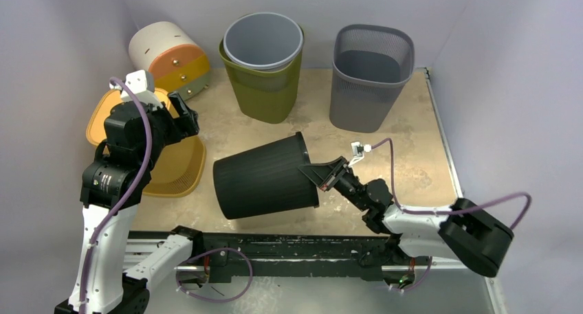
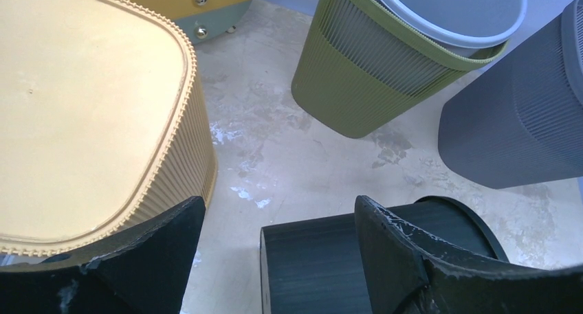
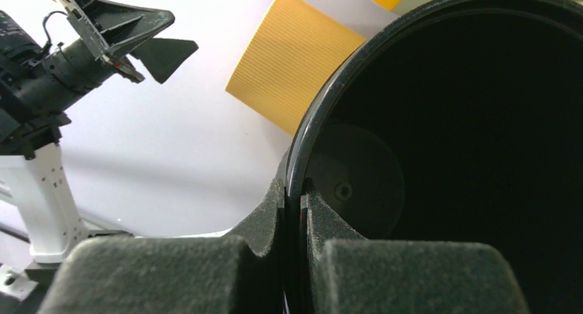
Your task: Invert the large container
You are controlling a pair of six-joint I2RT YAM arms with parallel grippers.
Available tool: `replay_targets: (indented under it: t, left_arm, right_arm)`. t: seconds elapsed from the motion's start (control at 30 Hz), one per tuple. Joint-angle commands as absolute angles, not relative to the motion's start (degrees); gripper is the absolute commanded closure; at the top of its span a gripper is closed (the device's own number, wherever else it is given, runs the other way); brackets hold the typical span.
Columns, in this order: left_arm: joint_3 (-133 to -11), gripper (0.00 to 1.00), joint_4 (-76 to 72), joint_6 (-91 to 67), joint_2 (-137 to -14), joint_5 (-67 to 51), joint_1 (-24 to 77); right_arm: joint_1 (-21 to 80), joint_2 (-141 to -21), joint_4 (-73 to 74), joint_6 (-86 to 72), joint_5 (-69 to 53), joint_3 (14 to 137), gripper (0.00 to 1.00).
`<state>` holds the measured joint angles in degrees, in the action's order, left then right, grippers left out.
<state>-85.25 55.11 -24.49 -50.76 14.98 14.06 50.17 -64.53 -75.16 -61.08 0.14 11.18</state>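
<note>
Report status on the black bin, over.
Right gripper shut on black bin rim. Left gripper open, empty. Bin on its side, not inverted. Yellow basket close beside its base.

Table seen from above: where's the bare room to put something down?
Most bare table lies at the right, between the mesh bin, the right end effector and the table edge. A smaller patch sits between the olive bin, yellow basket and tipped black bin. The back row and left side are crowded.

Bare tabletop (image 1: 412,156) lay open behind and to the right of the black bin (image 1: 265,176). The yellow basket (image 1: 180,170) crowded its left; the olive bin (image 1: 265,87) and grey bin (image 1: 368,87) stood farther behind.
</note>
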Motion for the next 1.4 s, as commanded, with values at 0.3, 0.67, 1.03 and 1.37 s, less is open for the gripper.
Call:
replay_targets:
  t: [0.3, 0.67, 1.03, 1.37]
  left_arm:
    - [-91.1, 0.23, 55.5, -22.4, -51.8, 18.1, 14.4]
    - [-91.6, 0.23, 56.1, -22.1, -51.8, 18.0, 14.4]
    - [-89.6, 0.23, 55.8, -22.3, -50.7, 17.9, 14.4]
    - [-88.4, 0.23, 56.0, -22.3, -49.8, 18.1, 14.4]
  right_arm:
    - [50.7, -88.4, -116.8, -70.5, -4.9, 25.7, 1.00]
    - [47.5, -95.7, -116.9, -77.5, -1.1, 28.2, 1.00]
    - [29.4, -90.2, -116.6, -81.4, -12.0, 10.4, 1.00]
    - [23.0, -95.7, -116.3, -78.4, -15.5, 4.9, 0.70]
